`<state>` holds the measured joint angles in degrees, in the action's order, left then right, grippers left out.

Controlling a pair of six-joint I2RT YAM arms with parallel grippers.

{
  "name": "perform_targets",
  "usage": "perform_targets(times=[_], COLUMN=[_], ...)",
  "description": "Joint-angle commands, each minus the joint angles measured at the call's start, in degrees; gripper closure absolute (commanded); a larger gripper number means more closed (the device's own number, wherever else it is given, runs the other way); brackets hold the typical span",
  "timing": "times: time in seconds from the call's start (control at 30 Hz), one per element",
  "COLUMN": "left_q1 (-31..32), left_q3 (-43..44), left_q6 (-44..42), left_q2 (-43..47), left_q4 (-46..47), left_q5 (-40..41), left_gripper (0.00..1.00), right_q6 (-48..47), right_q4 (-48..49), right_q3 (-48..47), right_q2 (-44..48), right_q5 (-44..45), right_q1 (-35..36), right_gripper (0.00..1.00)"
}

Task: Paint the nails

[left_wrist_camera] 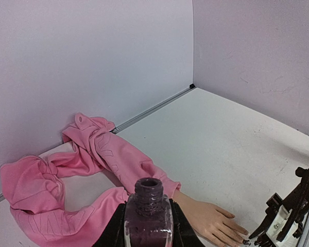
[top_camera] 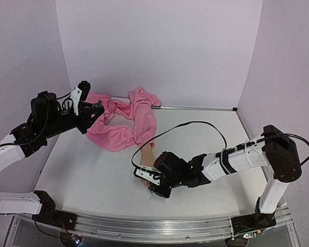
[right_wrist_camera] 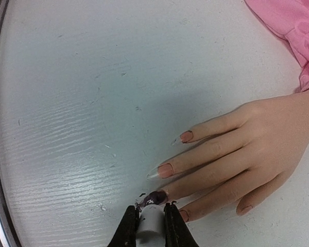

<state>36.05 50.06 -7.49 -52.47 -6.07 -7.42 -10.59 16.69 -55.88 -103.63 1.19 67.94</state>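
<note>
A pale mannequin hand [right_wrist_camera: 257,139] lies palm down on the white table, its wrist in a pink sleeve [right_wrist_camera: 293,25]. One of the nails [right_wrist_camera: 155,197] is coated dark purple, and small purple smears mark the table beside it. The nails next to it [right_wrist_camera: 166,170] [right_wrist_camera: 186,136] are bare and skin-toned. My right gripper [right_wrist_camera: 150,210] is shut on a white brush cap [right_wrist_camera: 150,225], whose tip rests on the dark nail. My left gripper [left_wrist_camera: 148,226], raised at the back left [top_camera: 95,109], is shut on an open bottle of purple polish [left_wrist_camera: 148,211].
The pink garment [top_camera: 126,123] lies bunched across the back of the table, from the left gripper to the hand [top_camera: 146,159]. A black cable [top_camera: 195,123] loops over the right arm. Lilac walls close in three sides, and a metal rail [top_camera: 159,226] runs along the front edge.
</note>
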Motion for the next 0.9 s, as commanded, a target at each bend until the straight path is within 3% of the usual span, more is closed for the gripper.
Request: perform_targets(times=[0.0, 0.87], left_q1=[-0.11, -0.11], left_q3=[0.16, 0.03], left_q6=[0.17, 0.36], left_q2=[1.08, 1.40], left_q4=[2.90, 2.90], left_q5=[-0.23, -0.36], left_gripper=[1.00, 1.00], right_q6=[0.65, 0.75], right_q4=[-1.20, -2.79], right_q3=[0.05, 0.86], right_q2=[1.39, 2.83], right_q5=[0.16, 1.20], right_q1=[0.59, 1.36], right_gripper=[1.00, 1.00])
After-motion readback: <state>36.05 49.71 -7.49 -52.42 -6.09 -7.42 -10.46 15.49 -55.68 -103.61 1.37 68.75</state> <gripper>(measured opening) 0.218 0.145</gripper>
